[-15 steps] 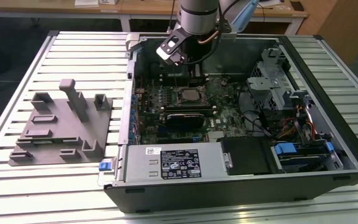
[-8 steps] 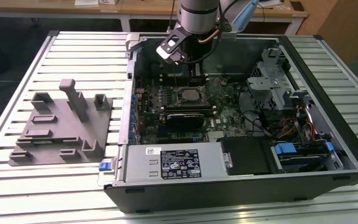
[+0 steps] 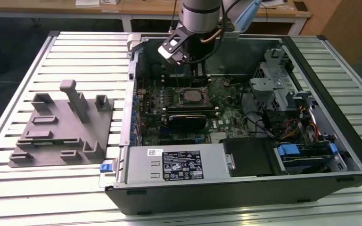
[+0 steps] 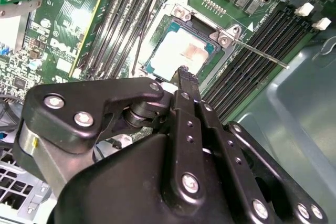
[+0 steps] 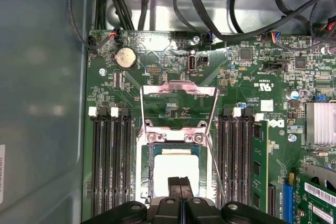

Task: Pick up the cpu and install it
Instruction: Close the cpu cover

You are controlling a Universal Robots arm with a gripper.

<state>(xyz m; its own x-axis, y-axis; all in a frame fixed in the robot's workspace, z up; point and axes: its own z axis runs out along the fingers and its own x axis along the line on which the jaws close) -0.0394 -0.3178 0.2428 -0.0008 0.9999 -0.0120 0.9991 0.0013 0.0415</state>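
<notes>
The cpu (image 5: 176,165), a small square chip with a pale silver face, lies flat in the motherboard socket in both wrist views (image 4: 181,51), and in the exterior view (image 3: 190,96) near the middle of the open computer case (image 3: 332,70). The socket's metal load plate (image 5: 178,90) is swung open and its thin lever (image 4: 257,51) sticks out to one side. My gripper (image 5: 180,188) hangs just above the chip's edge with its black fingers pressed together and nothing between them (image 4: 183,77). The arm (image 3: 200,14) reaches down over the far side of the case.
A grey plastic tray with upright blocks (image 3: 61,127) lies on the slatted table at the exterior view's left. Inside the case are a black expansion card (image 3: 187,120), the power supply (image 3: 175,165), a drive cage (image 3: 275,80), memory slots (image 5: 110,156) and loose cables (image 5: 210,14).
</notes>
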